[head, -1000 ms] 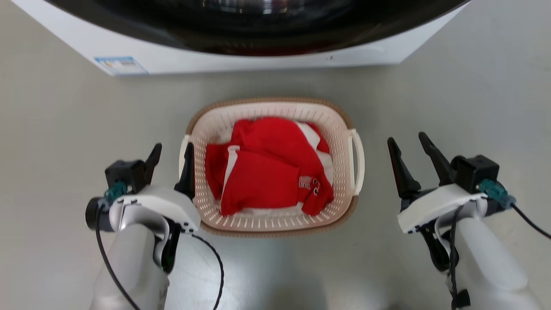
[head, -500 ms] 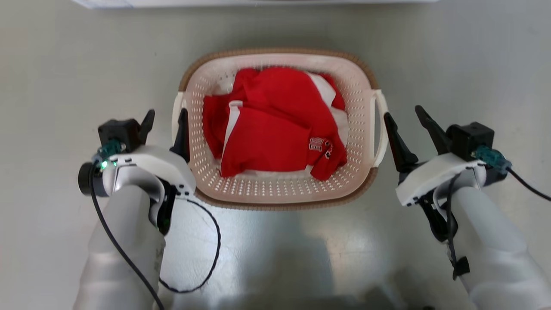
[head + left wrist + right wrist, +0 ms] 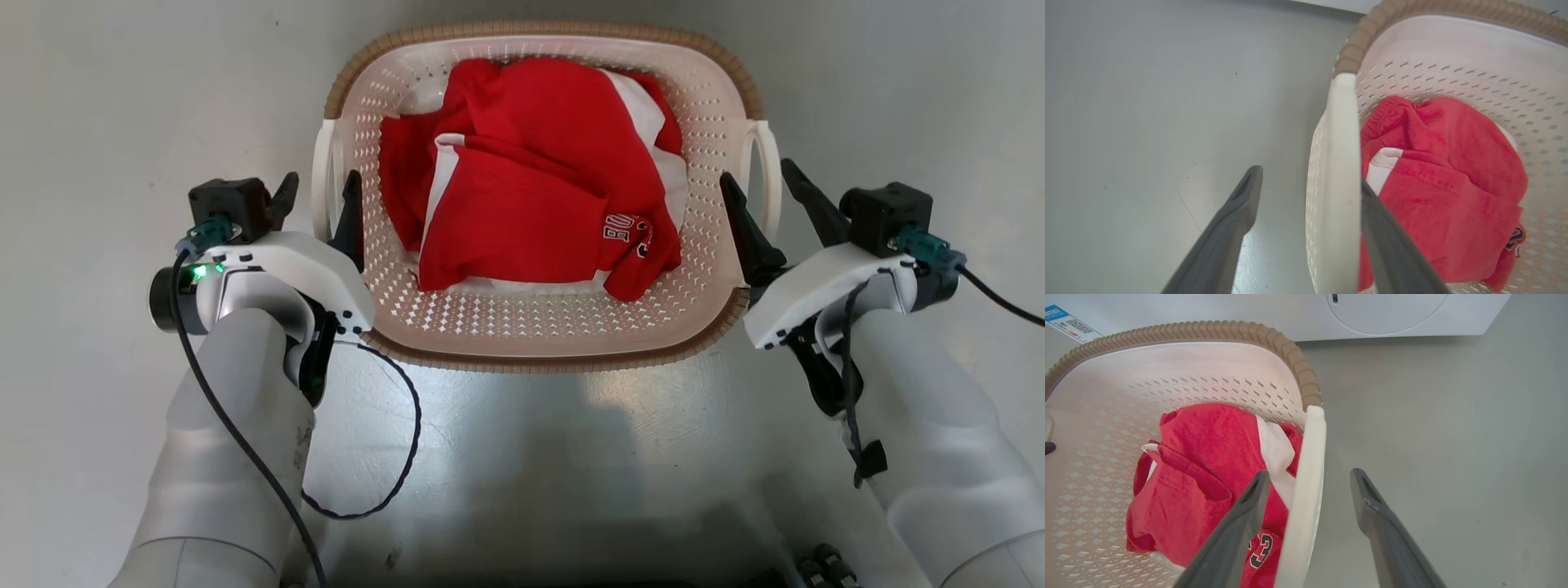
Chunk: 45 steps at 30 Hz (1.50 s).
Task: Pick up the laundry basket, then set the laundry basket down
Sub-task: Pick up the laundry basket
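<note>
The laundry basket (image 3: pixel 539 335), cream-white and perforated with a brown woven-look rim, stands on the grey floor and holds red and white clothes (image 3: pixel 531 180). My left gripper (image 3: pixel 318 200) is open, one finger on each side of the white left handle (image 3: pixel 320 175). In the left wrist view that handle (image 3: pixel 1337 163) runs between the left gripper's (image 3: pixel 1309 177) fingers. My right gripper (image 3: pixel 763 192) is open astride the right handle (image 3: pixel 769 163). The right wrist view shows this handle (image 3: pixel 1308 457) between the right gripper's (image 3: pixel 1310 474) fingers, the inner one over the clothes.
A white washer (image 3: pixel 1392 314) stands on the floor just beyond the basket, with a blue label (image 3: pixel 1069 324) on its front. Bare grey floor (image 3: pixel 122 98) lies on both sides. A black cable (image 3: pixel 392 457) loops from my left arm.
The head camera has tipped down, so the basket shows larger and higher and the washer has left the view. My right gripper has come down to straddle the right handle.
</note>
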Available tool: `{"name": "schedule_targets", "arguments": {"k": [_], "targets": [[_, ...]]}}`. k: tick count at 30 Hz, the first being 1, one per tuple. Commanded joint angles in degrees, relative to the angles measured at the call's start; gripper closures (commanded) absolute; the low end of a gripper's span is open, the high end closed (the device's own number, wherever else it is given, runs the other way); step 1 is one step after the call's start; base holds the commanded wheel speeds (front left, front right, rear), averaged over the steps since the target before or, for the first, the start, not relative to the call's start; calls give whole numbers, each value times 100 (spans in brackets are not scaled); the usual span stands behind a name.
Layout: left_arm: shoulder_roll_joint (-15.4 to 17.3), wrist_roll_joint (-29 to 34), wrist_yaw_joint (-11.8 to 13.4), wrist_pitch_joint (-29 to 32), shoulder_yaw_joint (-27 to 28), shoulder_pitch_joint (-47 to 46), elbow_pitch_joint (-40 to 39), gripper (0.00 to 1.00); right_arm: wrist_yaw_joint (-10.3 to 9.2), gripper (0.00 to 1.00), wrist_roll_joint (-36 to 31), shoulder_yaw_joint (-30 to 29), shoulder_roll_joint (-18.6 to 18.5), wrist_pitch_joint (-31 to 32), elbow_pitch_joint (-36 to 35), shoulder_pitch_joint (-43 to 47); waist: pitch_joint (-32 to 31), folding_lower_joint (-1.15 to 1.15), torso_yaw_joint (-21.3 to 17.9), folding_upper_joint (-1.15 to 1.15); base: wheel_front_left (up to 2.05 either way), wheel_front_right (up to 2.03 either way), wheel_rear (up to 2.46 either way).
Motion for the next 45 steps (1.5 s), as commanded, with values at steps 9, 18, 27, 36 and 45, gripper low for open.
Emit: {"name": "schedule_targets", "arguments": {"k": [9, 18, 27, 36, 45], "targets": [[120, -74, -107, -35, -203, -110, 190, 15, 35, 36, 240, 188, 72, -79, 90, -22, 242, 0, 46, 0, 0, 0, 0], [120, -161, -125, -35, -319, -167, 345, 100, 35, 100, 333, 230, 117, -79, 178, -87, 195, 0, 3, 0, 0, 0, 0], [119, -387, -131, -35, -518, -137, 562, 100, 35, 100, 466, 287, 155, -79, 293, -35, -111, 0, -34, 0, 0, 0, 0], [119, -891, -132, -35, -941, -126, 1143, 100, 35, 100, 918, 671, 205, -79, 690, 59, -873, 0, -99, 0, 0, 0, 0], [119, -1556, -132, 311, -1663, 204, 1370, 100, 35, 100, 1606, 1367, 352, -54, 1341, 154, -1974, 0, -228, 0, 0, 0, 0]]}}
